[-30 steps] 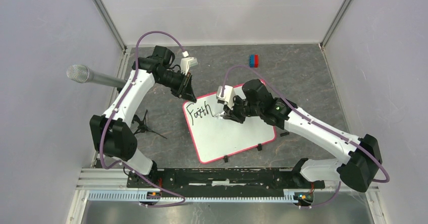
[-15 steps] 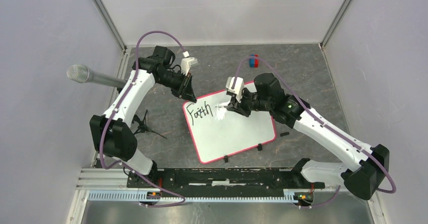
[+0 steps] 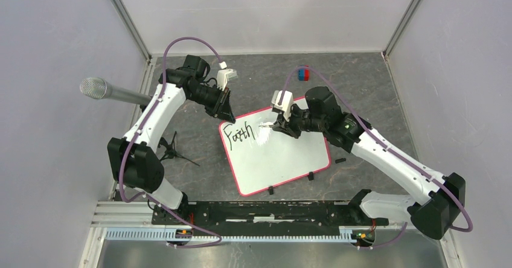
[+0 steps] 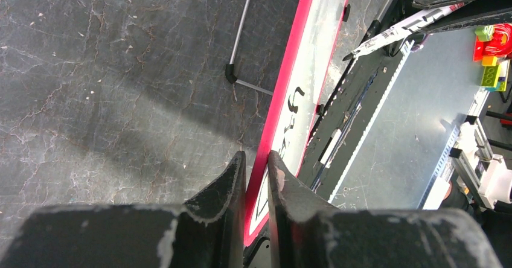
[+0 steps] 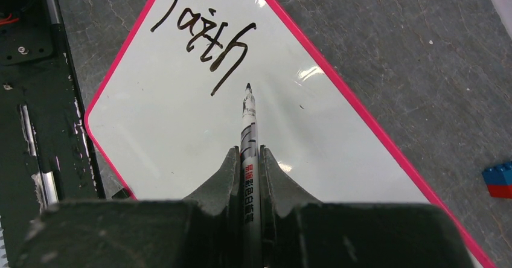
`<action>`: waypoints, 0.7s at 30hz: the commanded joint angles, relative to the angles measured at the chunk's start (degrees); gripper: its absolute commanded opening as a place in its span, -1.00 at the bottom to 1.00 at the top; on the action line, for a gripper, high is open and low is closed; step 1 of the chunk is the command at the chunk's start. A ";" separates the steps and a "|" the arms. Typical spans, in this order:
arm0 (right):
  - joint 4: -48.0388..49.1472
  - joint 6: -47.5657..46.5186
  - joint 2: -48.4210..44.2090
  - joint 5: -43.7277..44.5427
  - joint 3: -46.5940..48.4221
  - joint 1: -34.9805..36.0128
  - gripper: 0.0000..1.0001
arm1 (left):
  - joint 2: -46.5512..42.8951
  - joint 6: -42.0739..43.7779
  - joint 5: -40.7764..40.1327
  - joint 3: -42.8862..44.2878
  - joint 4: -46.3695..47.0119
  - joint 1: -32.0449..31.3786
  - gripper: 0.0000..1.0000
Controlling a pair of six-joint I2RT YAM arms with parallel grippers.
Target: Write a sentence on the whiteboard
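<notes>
At the left, our left pincer (image 4: pixel 256 162) stays pinched on the rim of the whiteboard (image 3: pixel 284 159), which is held tilted above the desk (image 3: pixel 362 87). Rightward, our right pincer (image 5: pixel 247 154), gripping the marker (image 5: pixel 248 117), has shifted just past the sentence (image 5: pixel 202 38), so far only "Faith". We judge the next word comes now.

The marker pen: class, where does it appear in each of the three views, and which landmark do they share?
Top external: marker in the right hand, above the whiteboard, upper middle.
Left wrist: marker at top right, slanting.
Right wrist: marker at centre, tip pointing up.
Shared landmark: the whiteboard's pink rim.
</notes>
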 commanded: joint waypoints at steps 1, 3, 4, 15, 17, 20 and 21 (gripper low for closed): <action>2.29 -0.89 0.24 0.08 -0.28 0.01 -1.00 | -1.37 1.58 -0.41 -0.19 -1.49 -1.30 -0.95; 2.21 -0.98 0.25 0.76 -0.55 -0.03 -1.00 | -1.34 1.60 -0.38 -0.16 -1.52 -1.30 -0.95; 2.15 -1.11 0.26 1.00 -0.63 -0.04 -1.00 | -1.25 1.51 -0.32 -0.14 -1.52 -1.23 -0.95; 2.67 -1.07 1.81 5.95 0.24 -0.03 -1.00 | -1.48 1.41 -0.24 -0.06 -1.50 -1.39 -0.95; 2.90 -0.99 2.31 6.11 0.62 -0.06 -1.00 | -1.45 1.39 -0.30 0.11 -1.54 -1.39 -0.95; 3.25 -0.82 3.12 6.08 1.14 -0.04 -1.00 | -1.51 1.38 -0.26 0.04 -1.49 -1.39 -0.95; 3.28 -0.65 3.40 5.82 1.33 -0.03 -1.00 | -1.53 1.43 -0.26 -0.05 -1.49 -1.37 -0.95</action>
